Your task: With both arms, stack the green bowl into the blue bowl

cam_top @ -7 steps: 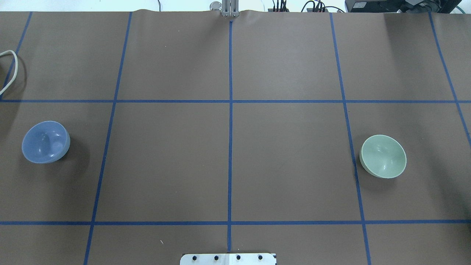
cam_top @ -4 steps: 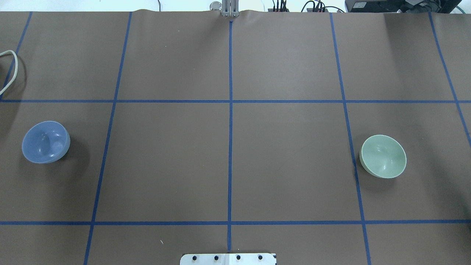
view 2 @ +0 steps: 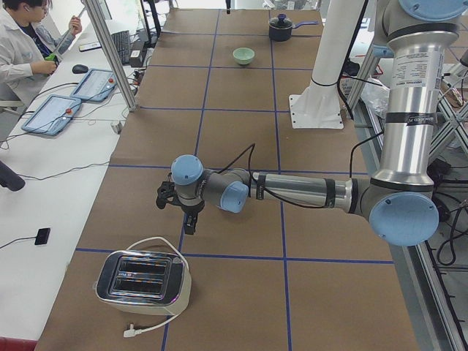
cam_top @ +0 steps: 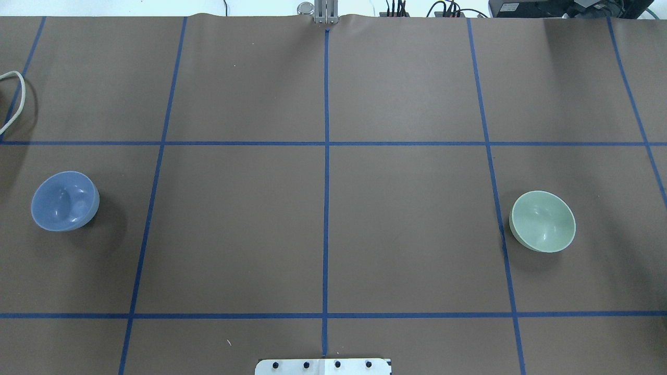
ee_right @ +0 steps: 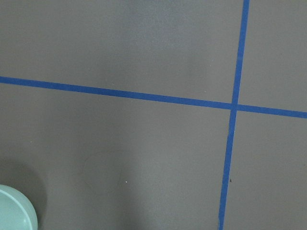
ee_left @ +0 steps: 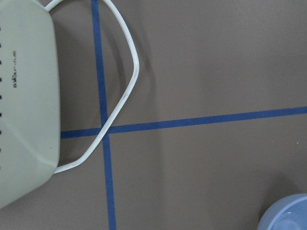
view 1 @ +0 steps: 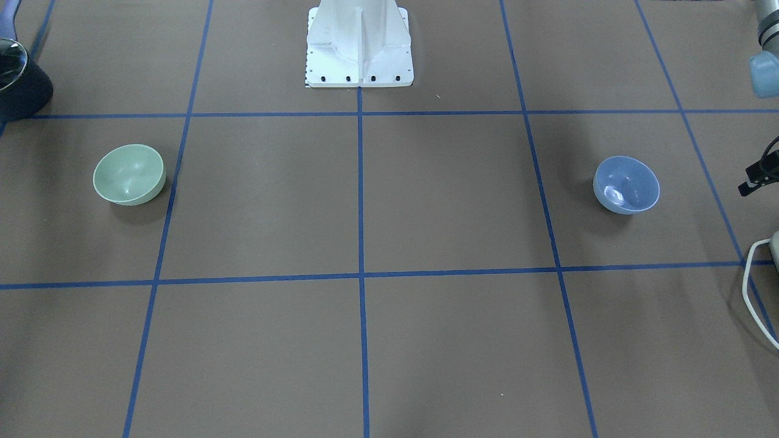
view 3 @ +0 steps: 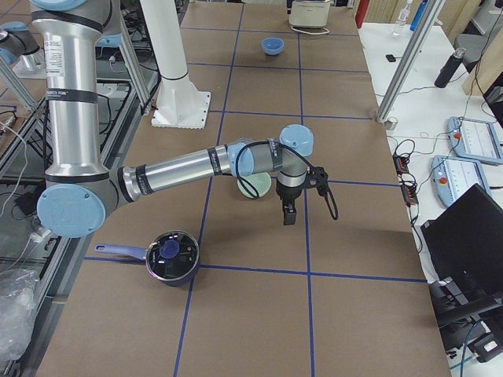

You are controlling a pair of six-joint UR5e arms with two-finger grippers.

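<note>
You have a wide brown tabletop (cam_top: 406, 94) with a grid of blue tape, and nothing on it is stacked yet. The left arm (view 2: 307, 191) reaches low toward the tabletop's left edge, and the right arm (view 3: 181, 169) reaches toward its right edge. If both swing to the middle together, they could collide. A toaster (view 2: 142, 281) sits near the left edge, close to the left arm's wrist. A lidded pot (view 3: 171, 258) sits near the right edge, by the robot's side. A careless sweep could knock either one. The blue bowl (cam_top: 64, 201) stands upright near the left edge. The green bowl (cam_top: 542, 221) stands upright near the right edge, well apart from it. Both look glossy, so a pinch on a thin rim may slip or tip the bowl. The left gripper (view 2: 190, 223) hangs beside the blue bowl. The right gripper (view 3: 289, 214) hangs just beside the green bowl. Neither is holding anything, and their jaws are apart. The toaster's white cord (ee_left: 127, 91) loops on the tabletop under the left gripper and could snag.
</note>
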